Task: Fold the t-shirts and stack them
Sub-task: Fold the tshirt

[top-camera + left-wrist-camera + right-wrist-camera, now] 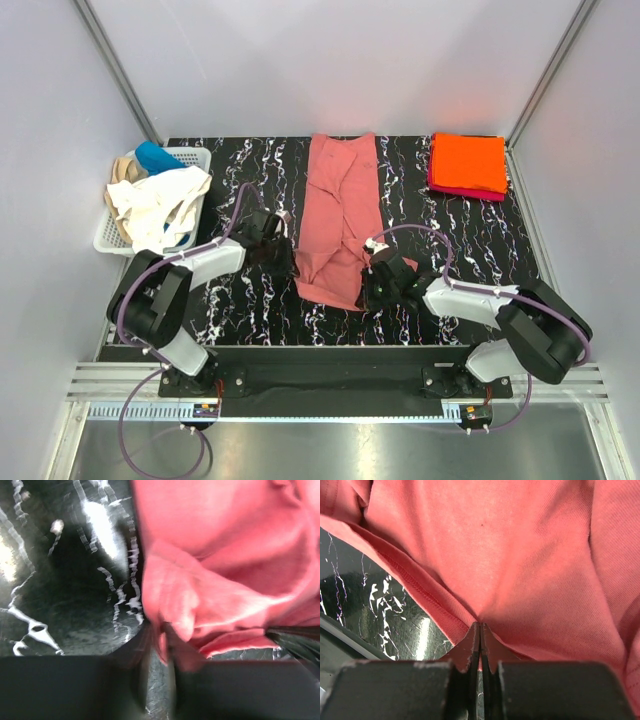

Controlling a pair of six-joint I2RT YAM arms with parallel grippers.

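The pink t-shirt lies in a long strip down the middle of the black table. The left gripper is at its near left corner, and its jaws look closed on a bit of pink cloth (that picture is blurry). The right gripper is at the near right edge, with its jaws pressed tight together on the shirt's hem. In the far right corner the orange t-shirt sits folded on top of the magenta t-shirt. On the left, a white basket holds a cream-white t-shirt, a tan t-shirt and a blue t-shirt.
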